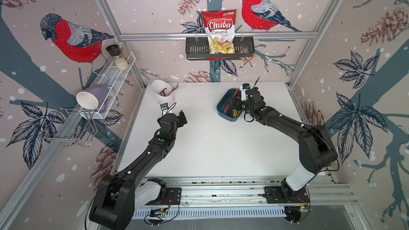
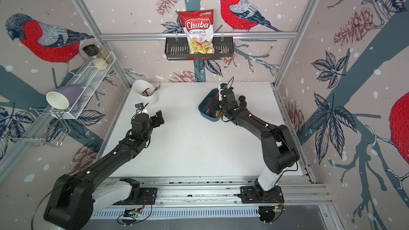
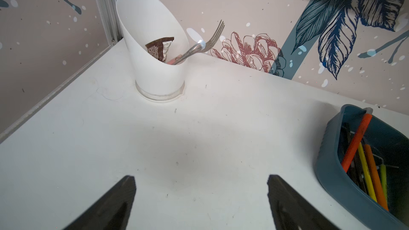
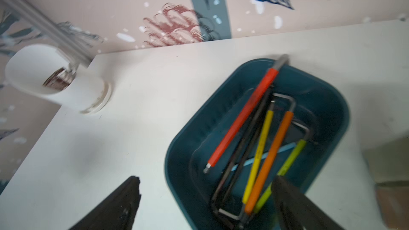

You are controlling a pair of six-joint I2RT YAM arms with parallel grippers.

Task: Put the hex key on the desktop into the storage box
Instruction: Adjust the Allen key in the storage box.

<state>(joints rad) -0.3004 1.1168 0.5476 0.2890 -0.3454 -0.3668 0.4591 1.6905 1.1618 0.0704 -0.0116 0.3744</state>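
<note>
Check the right gripper (image 4: 205, 178) first: its black fingers stand wide apart and hold nothing. One finger hangs over the shallow, dark teal plastic storage box (image 4: 327, 107) with rounded corners. The other hangs over the white table (image 4: 110, 151), just beside the box's wall.

Inside the box lies a bundle of L-shaped metal hex keys (image 4: 272, 158) with yellow, orange and lime sleeves, plus some bare black ones. With them is a red-sleeved hex key (image 4: 243, 120). Their long axes run roughly along the box's length, directly ahead of the fingers. The red one's far end rests on the rim.

No hex key shows on the table in any view. The next move is most likely a grasp at the box.

The right arm is the nearer one. The left gripper (image 3: 200, 176), likewise wide and empty, hovers over bare table. It is well apart from the box and nearer the white, slant-cut plastic utensil cup (image 3: 159, 74).
</note>
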